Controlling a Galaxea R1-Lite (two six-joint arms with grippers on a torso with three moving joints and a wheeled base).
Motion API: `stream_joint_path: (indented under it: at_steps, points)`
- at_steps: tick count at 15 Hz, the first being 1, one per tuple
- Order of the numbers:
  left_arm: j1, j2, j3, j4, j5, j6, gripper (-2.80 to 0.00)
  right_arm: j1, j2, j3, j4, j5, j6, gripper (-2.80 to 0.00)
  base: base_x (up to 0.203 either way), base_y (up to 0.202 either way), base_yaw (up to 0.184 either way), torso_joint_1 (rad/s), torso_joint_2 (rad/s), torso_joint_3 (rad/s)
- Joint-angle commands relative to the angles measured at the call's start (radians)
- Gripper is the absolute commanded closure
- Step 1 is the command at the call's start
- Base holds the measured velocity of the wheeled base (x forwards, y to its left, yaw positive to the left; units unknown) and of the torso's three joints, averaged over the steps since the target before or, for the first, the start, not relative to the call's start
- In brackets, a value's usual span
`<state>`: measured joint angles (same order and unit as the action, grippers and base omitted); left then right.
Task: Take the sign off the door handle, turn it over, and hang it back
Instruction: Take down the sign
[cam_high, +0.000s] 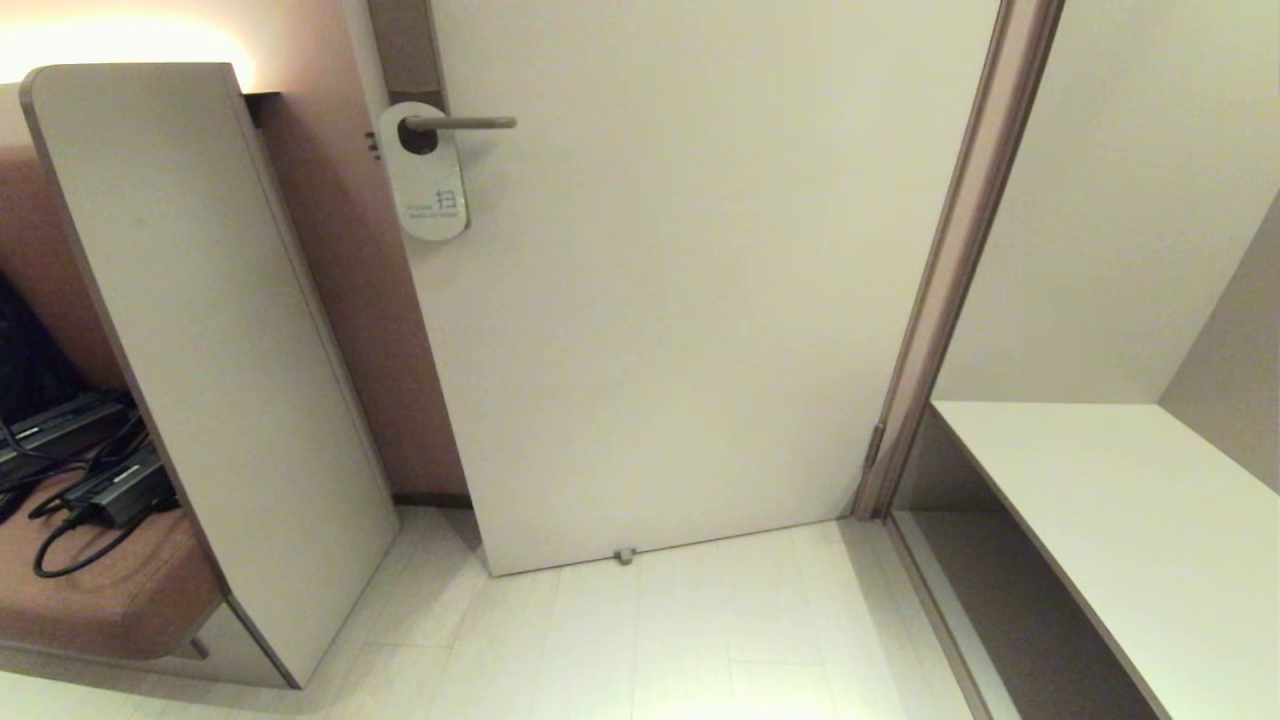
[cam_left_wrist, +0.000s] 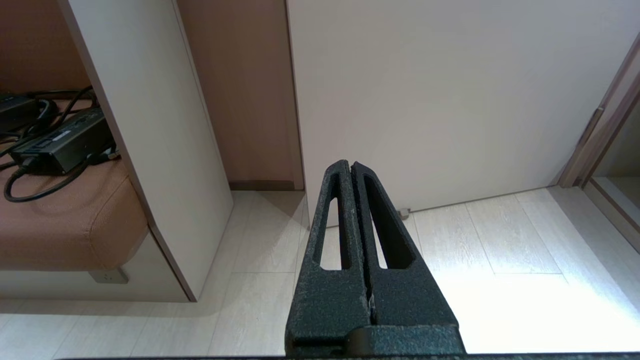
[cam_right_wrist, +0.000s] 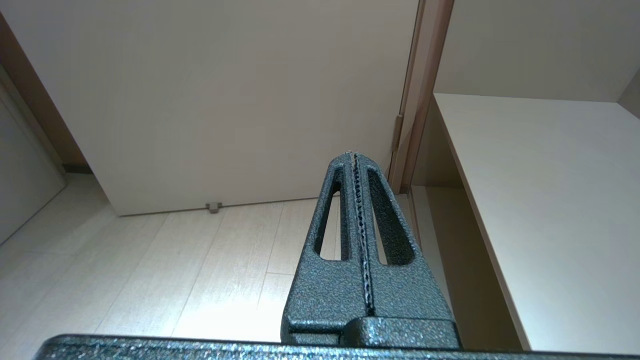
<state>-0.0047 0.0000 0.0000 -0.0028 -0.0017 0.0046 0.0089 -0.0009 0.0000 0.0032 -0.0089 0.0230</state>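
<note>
On the door handle (cam_high: 470, 123): you see the sign (cam_high: 428, 180) hanging, white face out.
Left gripper (cam_left_wrist: 351, 165): jaws pressed together, empty.
Right gripper (cam_right_wrist: 354, 156): same.

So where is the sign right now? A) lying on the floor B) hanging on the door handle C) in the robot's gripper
B: the sign hangs by its hole on the door handle, white face out, and neither gripper is near it.

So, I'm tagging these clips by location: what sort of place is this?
Probably a hotel room entryway: a housekeeping-style sign hangs on the door handle, with a padded bench to the left and a built-in shelf to the right.
</note>
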Motion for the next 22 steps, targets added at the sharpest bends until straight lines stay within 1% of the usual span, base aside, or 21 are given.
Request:
stream_joint_path:
  at_steps: [1, 10, 22]
  points:
    - [0.000, 0.000, 0.000, 0.000, 0.000, 0.000, 0.00, 0.000, 0.001, 0.000, 0.000, 0.000, 0.000, 0.00, 0.000, 0.000, 0.000, 0.000, 0.00, 0.000]
    - [0.000, 0.000, 0.000, -0.002, 0.000, 0.000, 0.00, 0.000, 0.001, 0.000, 0.000, -0.001, 0.000, 0.00, 0.010, 0.000, -0.001, 0.000, 0.00, 0.000]
    - [0.000, 0.000, 0.000, -0.001, 0.000, 0.000, 0.00, 0.000, 0.001, 0.000, 0.000, 0.000, 0.000, 0.00, 0.188, 0.000, 0.000, 0.003, 0.00, 0.002]
